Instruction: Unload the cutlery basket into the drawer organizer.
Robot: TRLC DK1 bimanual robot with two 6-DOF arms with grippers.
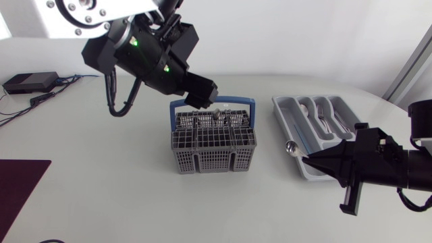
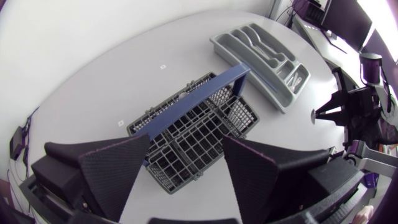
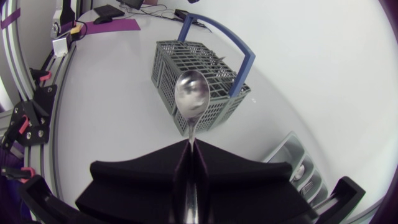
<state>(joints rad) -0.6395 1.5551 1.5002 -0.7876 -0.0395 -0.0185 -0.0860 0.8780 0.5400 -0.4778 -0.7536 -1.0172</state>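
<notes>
The grey cutlery basket (image 1: 214, 143) with a blue handle (image 1: 212, 102) stands mid-table, and one piece of cutlery (image 1: 210, 120) sticks up in its back compartments. My left gripper (image 1: 201, 94) hangs open above the basket's back edge. In the left wrist view its fingers (image 2: 118, 174) straddle the basket (image 2: 199, 134) from above with nothing between them. The grey drawer organizer (image 1: 317, 125) lies to the right and holds several pieces. My right gripper (image 1: 309, 160) is shut on a spoon (image 1: 291, 146) near the organizer's front left corner. The spoon's bowl (image 3: 191, 98) points toward the basket (image 3: 205, 78).
A black device (image 1: 27, 82) with cables sits at the far left edge. A dark purple mat (image 1: 20, 182) lies at the front left. Bare white table shows in front of the basket and between the basket and the organizer (image 2: 261, 50).
</notes>
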